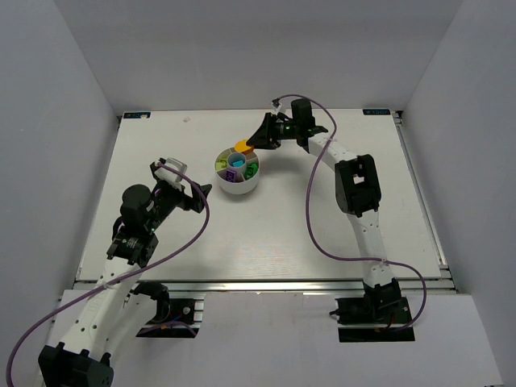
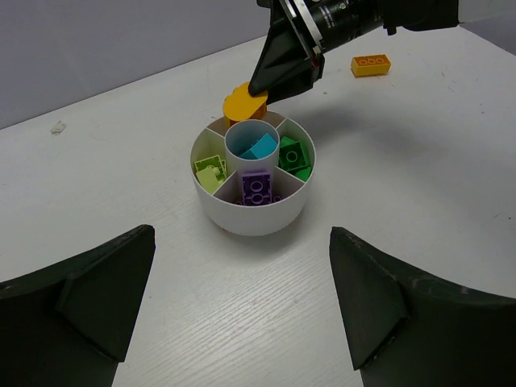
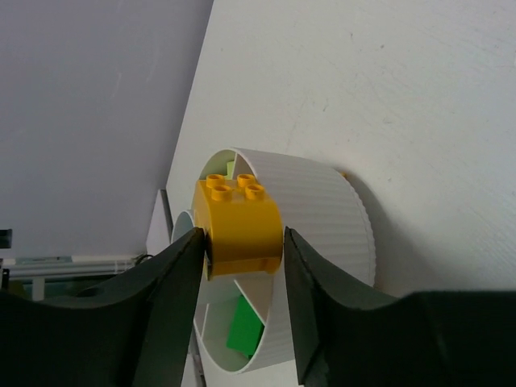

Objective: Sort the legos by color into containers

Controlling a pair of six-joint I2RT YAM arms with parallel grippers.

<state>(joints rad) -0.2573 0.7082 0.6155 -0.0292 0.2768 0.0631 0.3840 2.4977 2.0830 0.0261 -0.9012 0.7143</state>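
Observation:
The round white divided dish [image 1: 234, 190] stands mid-table. It holds lime legos [image 2: 210, 171], a cyan one [image 2: 260, 147] in the central well, green ones [image 2: 294, 155] and a purple one [image 2: 256, 188]. My right gripper [image 1: 256, 143] is shut on a rounded orange lego [image 3: 238, 218] and holds it just above the dish's far rim [image 3: 314, 218], over an empty-looking section. That orange lego also shows in the left wrist view [image 2: 242, 103]. My left gripper [image 2: 242, 298] is open and empty, a short way left of the dish and facing it.
Another orange lego [image 2: 371, 64] lies on the table beyond the dish, behind the right gripper. A small clear scrap [image 2: 56, 126] lies at the far left. Grey walls enclose the table on three sides.

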